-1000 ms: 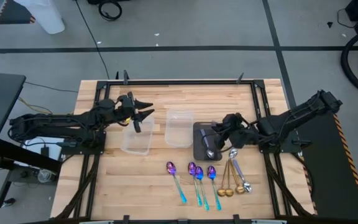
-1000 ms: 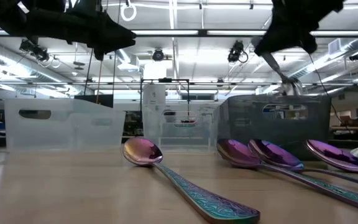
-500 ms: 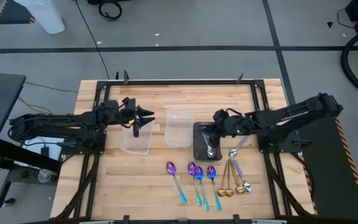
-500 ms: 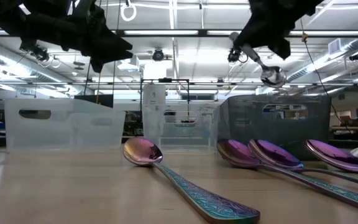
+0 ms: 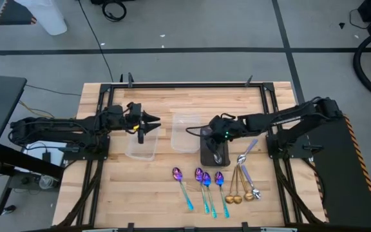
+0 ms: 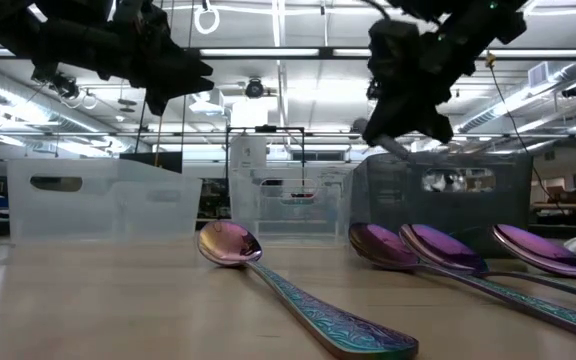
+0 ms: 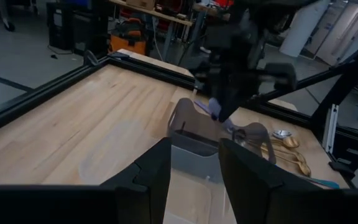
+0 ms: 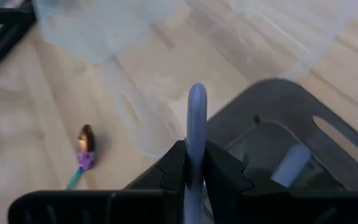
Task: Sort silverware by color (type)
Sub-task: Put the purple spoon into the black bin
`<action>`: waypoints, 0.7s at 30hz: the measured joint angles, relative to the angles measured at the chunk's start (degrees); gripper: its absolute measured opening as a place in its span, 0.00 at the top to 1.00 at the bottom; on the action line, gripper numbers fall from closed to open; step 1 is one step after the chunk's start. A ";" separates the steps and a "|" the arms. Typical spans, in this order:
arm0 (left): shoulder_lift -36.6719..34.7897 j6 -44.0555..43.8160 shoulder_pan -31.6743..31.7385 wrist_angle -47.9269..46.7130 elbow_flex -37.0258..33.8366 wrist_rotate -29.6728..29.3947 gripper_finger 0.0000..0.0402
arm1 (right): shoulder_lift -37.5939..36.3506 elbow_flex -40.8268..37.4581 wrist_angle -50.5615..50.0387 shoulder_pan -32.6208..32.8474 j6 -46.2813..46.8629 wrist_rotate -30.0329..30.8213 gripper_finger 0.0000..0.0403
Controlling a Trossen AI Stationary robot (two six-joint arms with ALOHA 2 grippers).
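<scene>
My right gripper [image 5: 214, 131] hangs over the dark grey tray [image 5: 205, 158] and is shut on a silver spoon [image 8: 196, 112]. Another silver spoon [image 5: 218, 154] lies in the tray. On the table right of the tray rest two more silver spoons [image 5: 246, 151] and a bunch of gold spoons [image 5: 236, 187]. Several purple spoons with teal handles [image 5: 205, 183] lie side by side near the front edge. My left gripper [image 7: 194, 180] is open with nothing between its fingers, above the left clear tub [image 5: 140, 145]. My right gripper pinches the silver spoon [image 8: 196, 140] between its two fingers. The spoon lies along the fingers and its rounded end [image 8: 196, 96] sticks out ahead of them. The fingers slant down from the table's right side. The spoon is lifted clear above the tray.
A second clear tub [image 5: 185, 132] stands between the left tub and the tray. A black frame rail [image 5: 185, 84] runs along the table's far edge and sides. Bare wood [image 5: 134, 193] lies at the near left.
My right gripper has carried the silver spoon toward the table's left and downward, staying above the tray, and has tipped further down. The spoon has stayed in its hold.
</scene>
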 joint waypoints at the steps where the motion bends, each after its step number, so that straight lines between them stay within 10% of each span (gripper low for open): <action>1: 0.00 0.00 0.00 -0.02 0.00 0.00 0.64 | 0.72 0.00 0.04 -0.37 0.44 -0.30 0.86; 21: -0.01 1.98 0.02 0.30 0.00 -1.69 0.64 | 6.55 -0.07 -1.28 -5.06 2.84 -10.06 0.84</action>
